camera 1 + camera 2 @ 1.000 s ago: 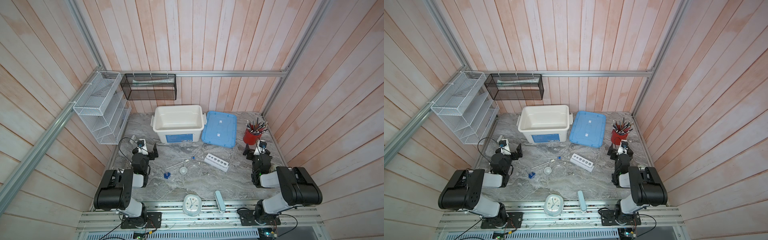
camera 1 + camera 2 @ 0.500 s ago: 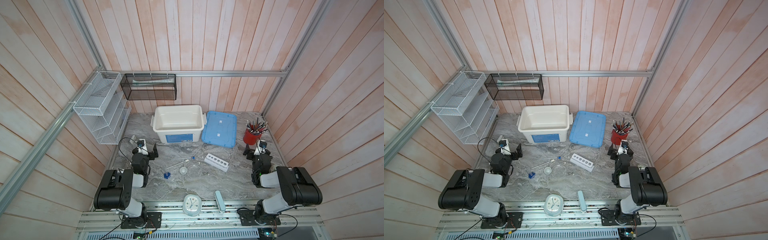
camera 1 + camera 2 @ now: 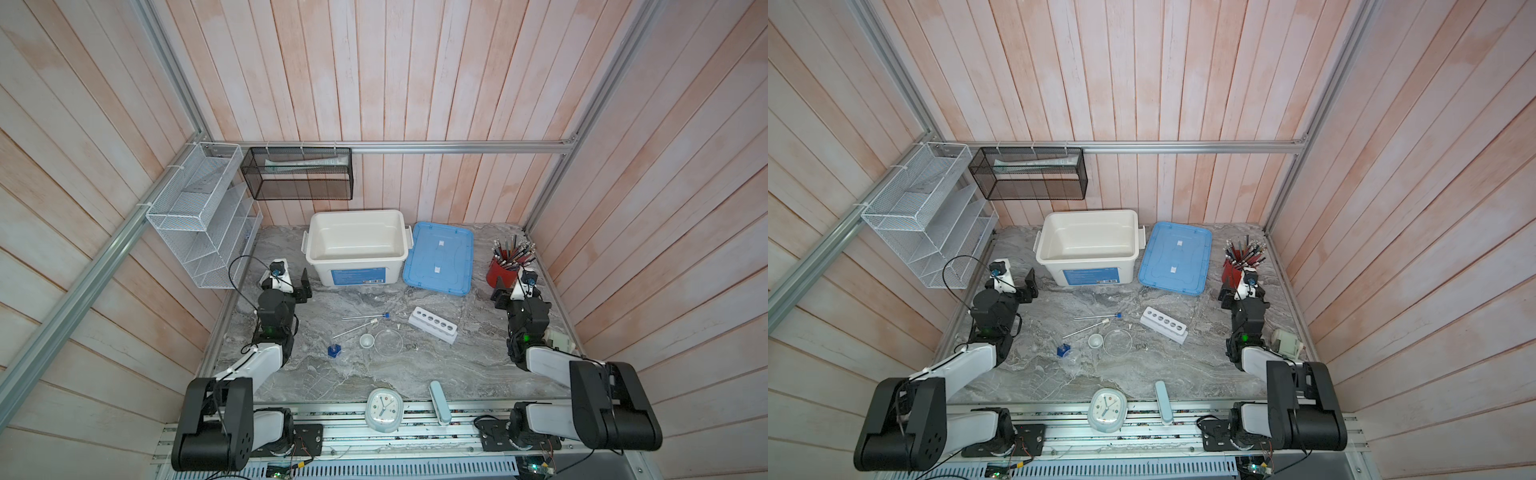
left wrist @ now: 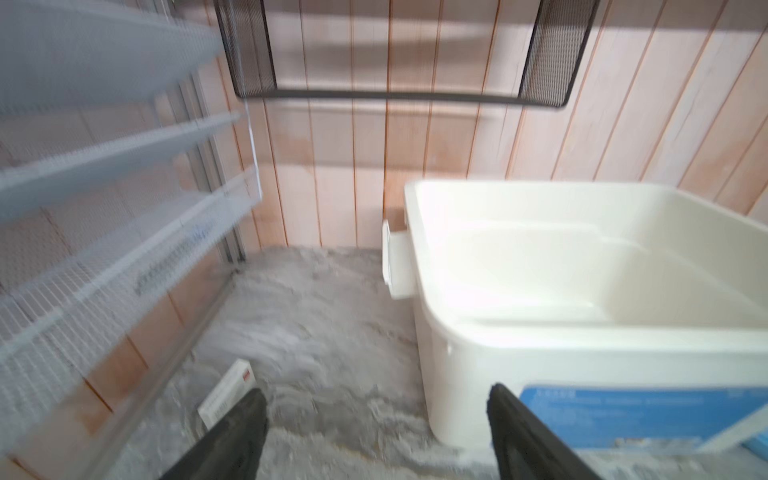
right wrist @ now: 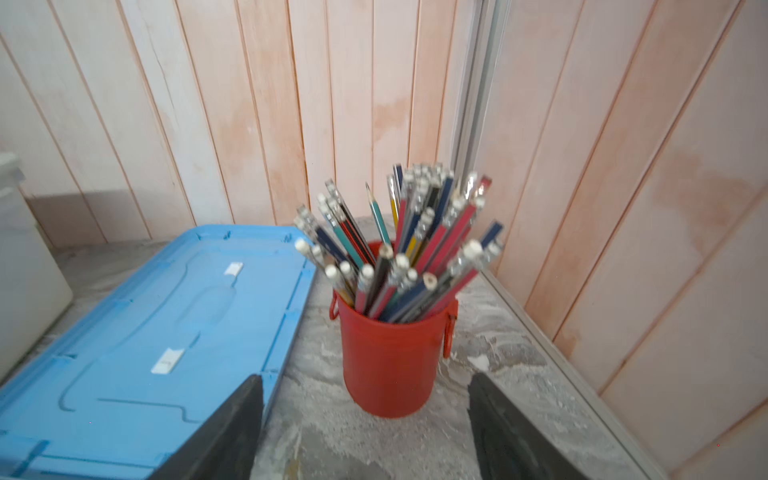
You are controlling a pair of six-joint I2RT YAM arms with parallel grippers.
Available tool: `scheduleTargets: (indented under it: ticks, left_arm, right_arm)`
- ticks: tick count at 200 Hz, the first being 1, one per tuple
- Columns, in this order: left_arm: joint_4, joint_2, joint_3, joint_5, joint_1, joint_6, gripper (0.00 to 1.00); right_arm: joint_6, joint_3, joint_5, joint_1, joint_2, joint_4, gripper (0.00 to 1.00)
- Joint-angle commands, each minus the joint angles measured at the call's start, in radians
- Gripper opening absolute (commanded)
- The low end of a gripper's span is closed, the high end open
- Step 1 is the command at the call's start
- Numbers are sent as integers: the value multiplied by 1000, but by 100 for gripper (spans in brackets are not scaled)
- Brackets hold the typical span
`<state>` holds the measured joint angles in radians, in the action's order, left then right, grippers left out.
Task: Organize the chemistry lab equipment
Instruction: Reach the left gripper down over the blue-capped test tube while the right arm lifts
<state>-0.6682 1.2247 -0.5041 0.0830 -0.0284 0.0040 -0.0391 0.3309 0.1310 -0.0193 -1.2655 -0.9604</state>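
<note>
Nothing on the grey marbled bench [image 3: 374, 374] has shifted; left tool [image 4: 376, 390] and right tool [image 5: 365, 377] both stand parted and empty, the white six-hole plastic rack [image 3: 432, 325] untouched, organizing evidently unstarted.

Pink plank walls [image 3: 415, 83], grey marble tabletop [image 3: 332, 382].

6-hole rack [image 3: 432, 331] at angle, petri dish [image 3: 388, 342] to its L, sm white dish [image 3: 366, 340] beside, blue-cap tube [image 3: 365, 317], white-cap tube [image 3: 353, 330] behind
</note>
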Motion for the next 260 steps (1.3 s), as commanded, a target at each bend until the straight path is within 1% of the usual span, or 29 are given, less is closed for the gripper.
scheduleTargets:
  ticks: [1, 12, 21, 35, 46, 59, 70, 83, 96, 121, 139, 164, 195, 212, 233, 253, 260]
  left_arm:
    - [238, -86, -69, 85, -28, 45, 84]
    - [287, -143, -99, 38, -31, 42, 84]
    - [338, -180, -136, -45, -31, 49, 84]
    - [480, -206, -247, -238, -35, 82, 81]
    - [604, -202, -346, -377, -52, 126, 81]
    - [774, -170, -477, -432, -94, 202, 81]
    - [919, -126, -575, -454, -130, 288, 82]
    - [1086, -62, -672, -432, -164, 379, 81]
    - [1201, -12, -719, -427, -185, 464, 81]
    - [1329, 60, -741, -387, -238, 592, 81]
    - [1391, 103, -749, -364, -267, 665, 81]
    - [1389, 135, -720, -270, -321, 730, 80]
    - [1402, 204, -729, -236, -369, 762, 73]
    - [1418, 246, -728, -190, -400, 789, 73]
    - [1423, 285, -726, -159, -421, 810, 68]
    - [1406, 324, -736, -143, -422, 820, 61]
    - [1395, 335, -738, -136, -423, 828, 60]
  right_arm:
    - [-36, 14, -14, -33, 76, 200, 78]
    - [-47, 21, -15, -57, 110, 259, 77]
    - [-63, 29, -25, -68, 136, 301, 77]
    - [-97, 50, -74, -80, 175, 370, 77]
    - [-117, 100, -126, -94, 206, 484, 76]
    - [-101, 166, -163, -128, 245, 608, 75]
    - [-80, 200, -163, -163, 281, 677, 75]
    - [-83, 237, -163, -183, 314, 736, 75]
    - [-109, 262, -168, -187, 342, 775, 74]
    - [-132, 275, -192, -188, 390, 803, 71]
    - [-137, 274, -208, -189, 417, 818, 66]
    - [-134, 269, -214, -188, 438, 836, 63]
    - [-134, 259, -216, -188, 437, 822, 62]
    - [-137, 255, -222, -188, 436, 821, 62]
    - [-146, 246, -228, -188, 444, 811, 62]
    - [-156, 229, -229, -189, 455, 791, 61]
    - [-160, 222, -229, -188, 454, 782, 61]
